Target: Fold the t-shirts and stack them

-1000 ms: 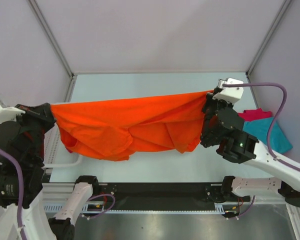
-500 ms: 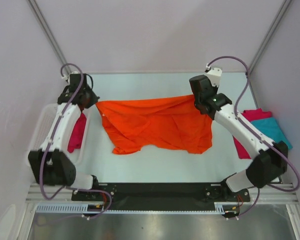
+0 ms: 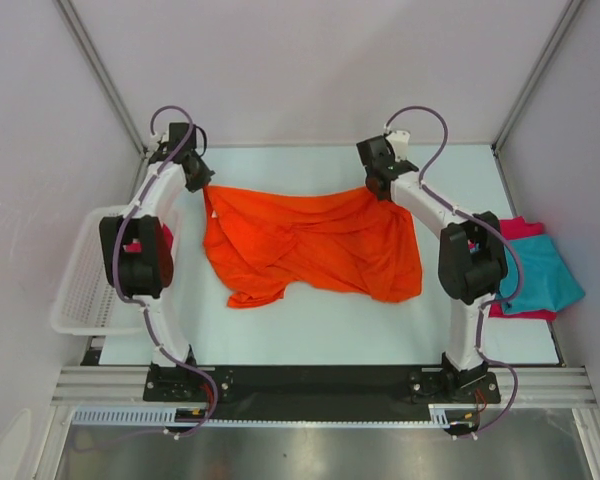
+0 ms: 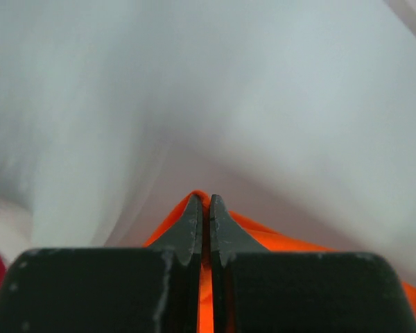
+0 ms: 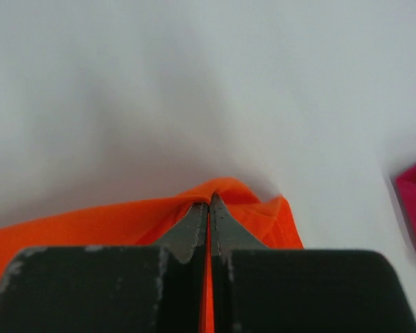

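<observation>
A bright orange t-shirt lies rumpled across the middle of the table, its far edge stretched between both arms. My left gripper is shut on the shirt's far left corner. My right gripper is shut on its far right corner. Both arms reach to the back of the table. At the right side a teal t-shirt lies on top of a crimson t-shirt. Another crimson t-shirt sits in the basket, mostly hidden by the left arm.
A white mesh basket stands at the left edge of the table. The enclosure's walls and corner posts close off the back and sides. Bare table shows in front of the orange shirt.
Both arms have swung from near the camera out to the back of the table, carrying the orange shirt's edge away. The shirt has gone from hanging in the air to lying on the table.
</observation>
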Controlling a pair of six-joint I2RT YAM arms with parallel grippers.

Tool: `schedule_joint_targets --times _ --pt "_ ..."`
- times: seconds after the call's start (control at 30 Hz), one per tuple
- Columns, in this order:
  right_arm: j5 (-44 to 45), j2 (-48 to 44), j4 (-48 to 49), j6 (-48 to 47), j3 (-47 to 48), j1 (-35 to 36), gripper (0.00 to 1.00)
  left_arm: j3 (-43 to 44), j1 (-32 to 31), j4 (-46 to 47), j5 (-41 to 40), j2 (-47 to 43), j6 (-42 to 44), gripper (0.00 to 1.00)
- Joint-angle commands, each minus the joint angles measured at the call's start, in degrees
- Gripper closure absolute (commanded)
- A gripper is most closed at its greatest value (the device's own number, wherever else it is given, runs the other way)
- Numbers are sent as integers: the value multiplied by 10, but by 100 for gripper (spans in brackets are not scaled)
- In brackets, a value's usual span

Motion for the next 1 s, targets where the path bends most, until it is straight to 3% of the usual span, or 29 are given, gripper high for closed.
schedule_joint_targets --times 0.0,0.4,0.43,0.47,0.5,0.57,0.6,0.8,0.97 --pt "32 40 23 -12 81 -8 100 77 6 -3 -34 34 18 100" --pt "52 139 18 -25 174 -29 100 161 7 -19 -23 122 38 99" --pt "47 152 12 -26 184 -35 93 169 7 -20 -13 126 42 91" --pt "39 158 10 -24 189 -36 71 173 7 -20 -5 130 46 63" --pt "36 162 8 -25 192 -38 63 173 7 -19 4 131 47 43" --pt "29 164 6 -23 196 -42 54 168 7 -20 4 127 48 12" --pt "27 161 6 -24 195 -43 53 165 7 -19 2 118 48 4" --pt "18 131 13 -27 190 -43 52 123 7 -21 3 46 58 0" --pt "12 57 8 -8 105 -20 53 -45 6 9 17 -81 56 1"
